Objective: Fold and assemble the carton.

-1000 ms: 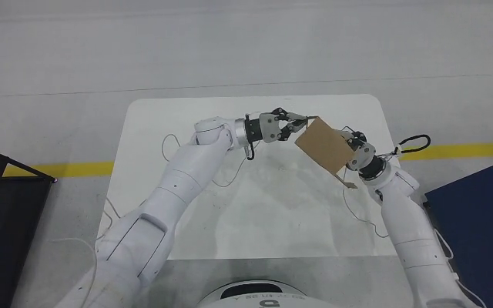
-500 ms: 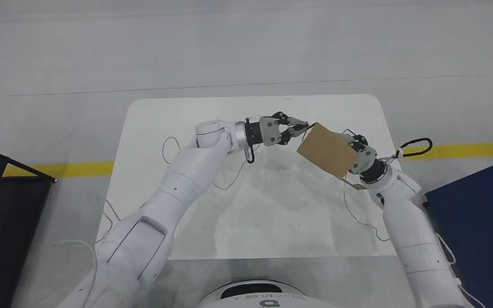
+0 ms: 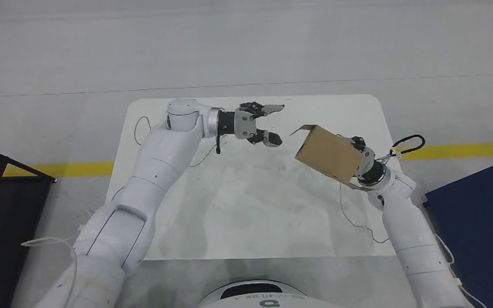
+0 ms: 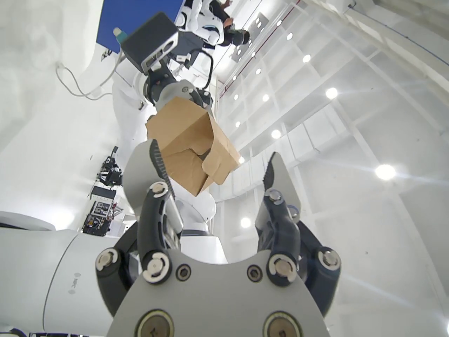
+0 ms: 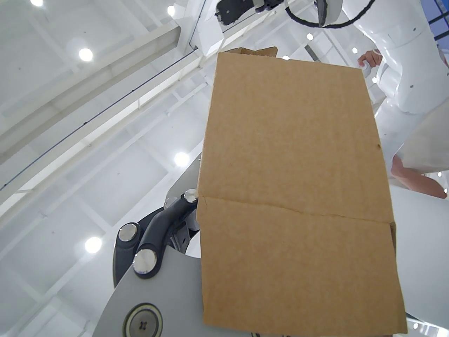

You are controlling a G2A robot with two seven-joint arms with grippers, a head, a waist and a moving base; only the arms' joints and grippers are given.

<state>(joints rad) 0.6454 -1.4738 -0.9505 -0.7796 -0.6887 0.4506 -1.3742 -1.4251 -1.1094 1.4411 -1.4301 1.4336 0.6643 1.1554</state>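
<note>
Left jaws wide; right jaws tight on open-ended carton (image 3: 327, 152), seemingly empty inside.

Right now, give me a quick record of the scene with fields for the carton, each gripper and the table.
Object: carton, brown cardboard, tilted, held up over the right part of the table
Open end: faces the left gripper; flaps partly folded in, not closed
Left arm: left gripper open, empty, apart from the carton
Right arm: right gripper shut on the carton's opposite end
Surface: table is white
</note>
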